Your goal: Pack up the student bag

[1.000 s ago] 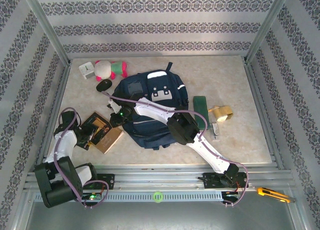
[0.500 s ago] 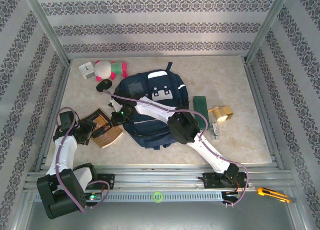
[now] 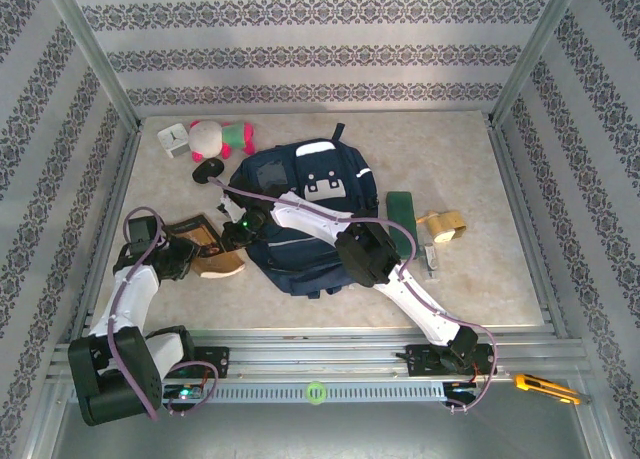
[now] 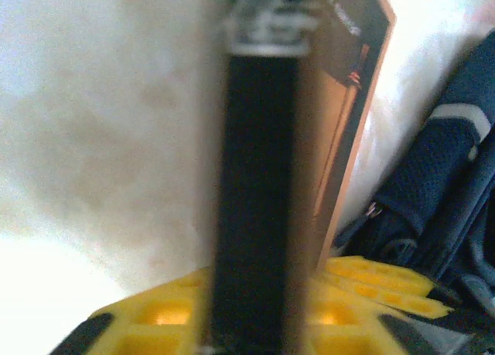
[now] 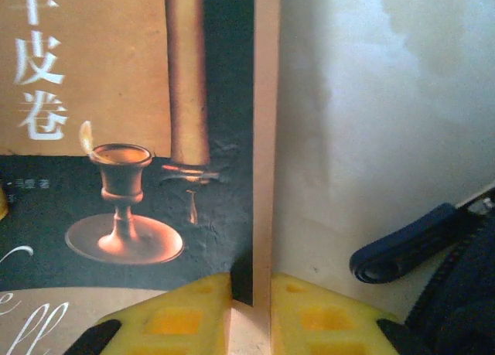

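Both the left hand (image 4: pixel 259 312) and right hand (image 5: pixel 249 308) clamp the dark-covered paperback book (image 3: pixel 205 241); the navy fabric student bag (image 3: pixel 292 263) appears unpacked.

1. The backpack (image 3: pixel 300 264) lies in the middle of the table (image 3: pixel 480 159).
2. A book (image 3: pixel 205 244) sits just beside the backpack's left side.
3. Behind and left of the backpack lies a plush toy (image 3: pixel 222 136), with a small box (image 3: pixel 173 139) just left of it and a mouse (image 3: pixel 207 168) in front of it.
4. A long case (image 3: pixel 402 217) lies just right of the backpack, and a tape roll (image 3: pixel 443 226) lies to the right of the case.
5. A utility knife (image 3: pixel 545 387) lies on the near rail at the right, well apart from the rest.
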`<action>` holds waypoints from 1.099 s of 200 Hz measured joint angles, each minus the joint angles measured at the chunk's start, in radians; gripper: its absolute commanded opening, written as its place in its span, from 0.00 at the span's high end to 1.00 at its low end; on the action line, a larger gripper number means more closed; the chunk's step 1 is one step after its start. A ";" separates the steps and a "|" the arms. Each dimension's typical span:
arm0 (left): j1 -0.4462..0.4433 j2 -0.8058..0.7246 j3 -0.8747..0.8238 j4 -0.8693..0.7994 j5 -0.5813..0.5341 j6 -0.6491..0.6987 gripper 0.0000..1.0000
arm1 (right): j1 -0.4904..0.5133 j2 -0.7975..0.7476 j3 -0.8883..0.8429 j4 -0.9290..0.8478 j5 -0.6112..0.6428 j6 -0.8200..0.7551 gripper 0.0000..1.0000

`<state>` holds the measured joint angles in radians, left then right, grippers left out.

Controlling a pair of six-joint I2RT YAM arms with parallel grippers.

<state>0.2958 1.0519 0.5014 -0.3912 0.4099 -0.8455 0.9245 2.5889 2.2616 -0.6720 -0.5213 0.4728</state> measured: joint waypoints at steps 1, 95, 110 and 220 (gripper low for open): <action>0.000 0.000 0.001 -0.002 -0.001 0.003 0.92 | 0.000 0.000 0.000 0.000 0.000 0.000 0.78; -0.020 -0.235 0.147 -0.036 0.160 0.279 1.00 | -0.055 -0.581 -0.467 0.178 0.096 -0.007 0.37; -0.029 -0.243 0.146 0.060 0.267 0.269 1.00 | -0.082 -0.739 -0.569 0.247 0.118 -0.009 0.33; -0.265 -0.081 0.111 1.038 0.656 -0.114 1.00 | -0.229 -1.126 -1.095 0.762 -0.039 0.127 0.21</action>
<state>0.0311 0.9710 0.6125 0.6472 1.0660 -0.9600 0.6956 1.4624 1.1664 0.0902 -0.5602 0.5999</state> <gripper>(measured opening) 0.169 0.786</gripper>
